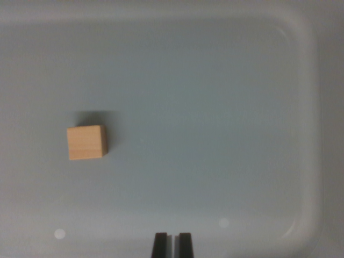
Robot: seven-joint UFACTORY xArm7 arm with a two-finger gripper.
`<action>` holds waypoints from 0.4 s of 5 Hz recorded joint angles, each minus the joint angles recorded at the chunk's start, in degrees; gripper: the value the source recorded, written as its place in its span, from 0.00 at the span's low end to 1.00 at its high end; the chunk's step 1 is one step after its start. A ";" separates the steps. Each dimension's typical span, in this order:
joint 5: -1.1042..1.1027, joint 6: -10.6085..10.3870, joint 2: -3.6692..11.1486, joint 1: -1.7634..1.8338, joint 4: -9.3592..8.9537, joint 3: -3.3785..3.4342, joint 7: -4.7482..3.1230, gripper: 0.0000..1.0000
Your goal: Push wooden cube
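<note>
Pale grey tray (301, 32) fills the wrist view, wooden cube (86, 142) on its floor at the view's left.
Tray floor is smooth and bluish-grey, with a raised rounded rim along the top and down the view's right, curving at the upper-right and lower-right corners. Cube sits flat, light tan, grain lines faint (blurry), a soft shadow just above it. Gripper (172, 246) pokes in at bottom centre: two dark fingers (159, 246) nearly together with only a thin pale slit between them, clenched on nothing. Cube lies well apart from the gripper, up and toward the view's left, not touching the rim. Two small pale spots mark the floor near the bottom edge.
</note>
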 joint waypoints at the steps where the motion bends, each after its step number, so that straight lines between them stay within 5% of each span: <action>1: 0.00 0.00 0.00 0.00 0.00 0.00 0.00 0.00; 2: 0.03 -0.59 0.12 0.06 -0.48 0.06 0.08 0.00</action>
